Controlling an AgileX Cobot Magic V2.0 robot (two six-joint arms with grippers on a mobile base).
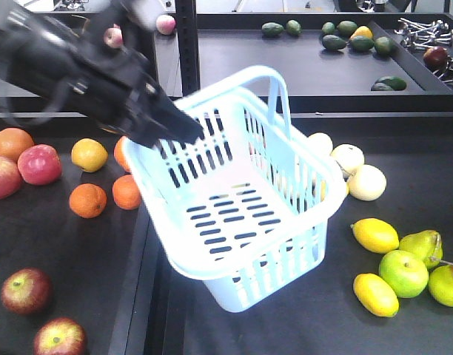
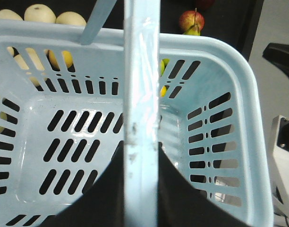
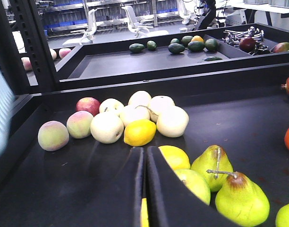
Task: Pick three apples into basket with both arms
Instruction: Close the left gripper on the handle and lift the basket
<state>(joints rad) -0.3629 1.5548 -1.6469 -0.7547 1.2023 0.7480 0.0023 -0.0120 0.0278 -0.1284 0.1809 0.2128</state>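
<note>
The pale blue basket [image 1: 234, 214] hangs tilted above the black table, empty. My left gripper [image 1: 178, 129] grips it by the handle. In the left wrist view the left gripper [image 2: 141, 153] is shut on the basket's handle [image 2: 141, 85], which runs straight up between the black fingers [image 2: 104, 194]. Two dark red apples [image 1: 25, 290] [image 1: 60, 339] lie at the table's front left, apart from the basket. My right gripper [image 3: 144, 158] is shut with nothing held, low over lemons and pears; it does not show in the front view.
Pinker apples [image 1: 39, 164] and oranges [image 1: 87, 200] lie left of the basket. Lemons [image 1: 374, 235], pears [image 1: 423, 248] and pale round fruits [image 1: 366, 182] lie to its right. A raised divider [image 1: 138, 296] splits the table. A black post [image 1: 186, 44] and a rear tray with avocados [image 1: 334, 42] stand behind.
</note>
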